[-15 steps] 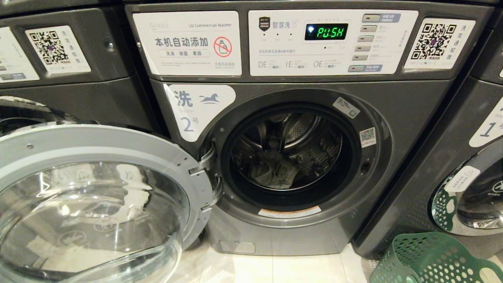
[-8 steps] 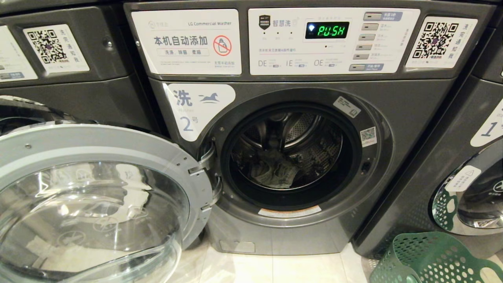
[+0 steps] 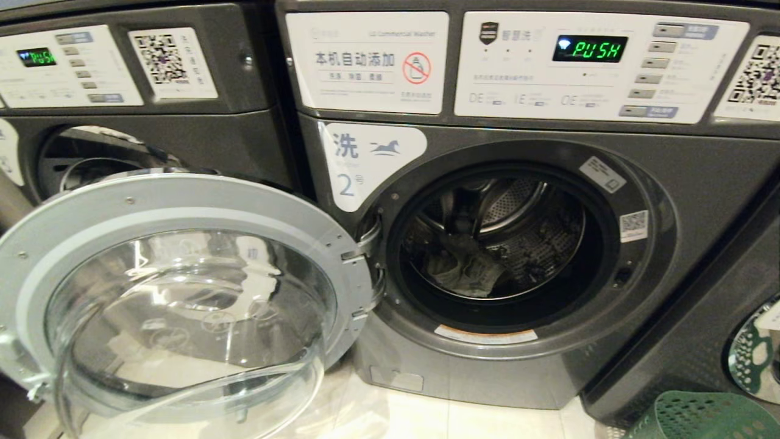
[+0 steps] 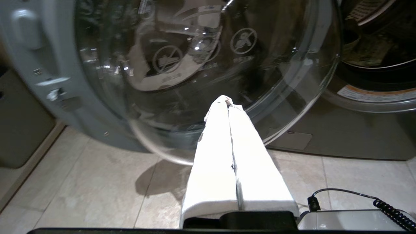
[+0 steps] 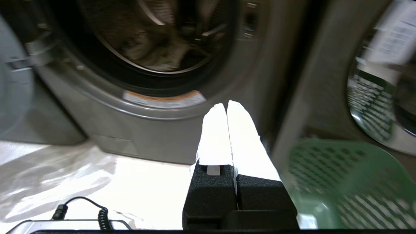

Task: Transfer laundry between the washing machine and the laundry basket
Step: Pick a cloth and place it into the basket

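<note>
Open-doored washing machine (image 3: 524, 244), crumpled laundry (image 3: 463, 271) inside; green laundry basket (image 3: 701, 417) alongside.

Head view: close, low, facing washing machine (image 3: 518, 244) front-on, slightly down. Left wrist view: near floor, looking past left gripper (image 4: 227, 100) at open door (image 4: 201, 71) glass. Right wrist view: floor-level, right gripper (image 5: 227, 105) toward drum opening, laundry basket (image 5: 351, 182) beside. All share drum mouth.
</note>
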Robot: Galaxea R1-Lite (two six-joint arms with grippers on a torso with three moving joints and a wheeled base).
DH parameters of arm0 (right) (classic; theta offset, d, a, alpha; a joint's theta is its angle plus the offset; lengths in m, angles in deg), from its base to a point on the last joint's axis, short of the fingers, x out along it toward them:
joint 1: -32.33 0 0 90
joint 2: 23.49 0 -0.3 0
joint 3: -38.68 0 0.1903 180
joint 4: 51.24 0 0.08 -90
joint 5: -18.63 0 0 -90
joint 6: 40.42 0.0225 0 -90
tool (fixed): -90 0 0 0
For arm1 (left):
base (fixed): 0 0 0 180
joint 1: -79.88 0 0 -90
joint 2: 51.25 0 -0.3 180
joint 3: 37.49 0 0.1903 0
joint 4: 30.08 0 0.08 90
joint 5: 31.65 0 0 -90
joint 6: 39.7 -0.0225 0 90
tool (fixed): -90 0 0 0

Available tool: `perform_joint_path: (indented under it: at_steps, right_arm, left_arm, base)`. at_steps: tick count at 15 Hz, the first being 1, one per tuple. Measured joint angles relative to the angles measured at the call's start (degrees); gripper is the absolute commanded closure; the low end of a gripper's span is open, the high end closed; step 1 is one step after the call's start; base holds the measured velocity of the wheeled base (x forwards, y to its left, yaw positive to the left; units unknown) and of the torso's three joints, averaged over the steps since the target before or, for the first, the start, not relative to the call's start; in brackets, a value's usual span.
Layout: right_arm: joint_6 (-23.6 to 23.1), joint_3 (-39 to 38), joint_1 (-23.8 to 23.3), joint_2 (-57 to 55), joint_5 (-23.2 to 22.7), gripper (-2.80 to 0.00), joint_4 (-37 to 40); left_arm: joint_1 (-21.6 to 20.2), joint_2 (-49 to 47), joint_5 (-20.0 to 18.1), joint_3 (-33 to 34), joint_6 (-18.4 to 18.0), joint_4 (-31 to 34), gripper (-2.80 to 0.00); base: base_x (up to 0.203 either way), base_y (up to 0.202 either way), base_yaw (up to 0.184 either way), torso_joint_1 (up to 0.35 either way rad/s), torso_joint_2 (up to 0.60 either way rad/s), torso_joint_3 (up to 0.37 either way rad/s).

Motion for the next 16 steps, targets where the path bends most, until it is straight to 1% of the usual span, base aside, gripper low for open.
perform_joint_path:
  at_steps: [6, 8, 10, 12, 14, 15, 16]
  right_arm:
    - [0.1, 0.0, 0.0, 0.0, 0.0, 0.0, 0.0]
    - [0.5, 0.0, 0.0, 0.0, 0.1, 0.0, 0.0]
    - [0.6, 0.0, 0.0, 0.0, 0.3, 0.0, 0.0]
    - [-1.1, 0.2, 0.0, 0.0, 0.1, 0.0, 0.4]
    - [-5.4, 0.5, 0.0, 0.0, 0.0, 0.0, 1.0]
    - [-6.9, 2.4, 0.0, -0.3, 0.2, 0.0, 2.6]
    - [-7.8, 6.1, 0.0, -1.1, 0.2, 0.0, 4.8]
  left_arm:
    - [0.0, 0.0, 0.0, 0.0, 0.1, 0.0, 0.0]
    - [0.0, 0.0, 0.0, 0.0, 0.0, 0.0, 0.0]
    - [0.0, 0.0, 0.0, 0.0, -0.1, 0.0, 0.0]
    - [0.0, 0.0, -0.1, 0.0, -0.1, 0.0, 0.0]
    - [0.0, 0.0, -0.2, 0.0, -0.4, 0.0, 0.0]
    - [0.0, 0.0, -0.2, 0.0, -0.6, 0.0, 0.0]
    - [0.0, 0.0, -0.2, 0.0, -0.6, 0.0, 0.0]
  base:
    - [0.0, -0.008, 0.169, 0.003, 0.0, 0.002]
    - [0.0, -0.005, 0.095, 0.0, 0.0, 0.005]
    - [0.0, 0.0, 0.0, 0.0, 0.0, 0.0]
    - [0.0, 0.0, 0.0, 0.0, 0.0, 0.0]
    - [0.0, 0.0, 0.0, 0.0, 0.0, 0.0]
    - [0.0, 0.0, 0.0, 0.0, 0.0, 0.0]
    - [0.0, 0.0, 0.0, 0.0, 0.0, 0.0]
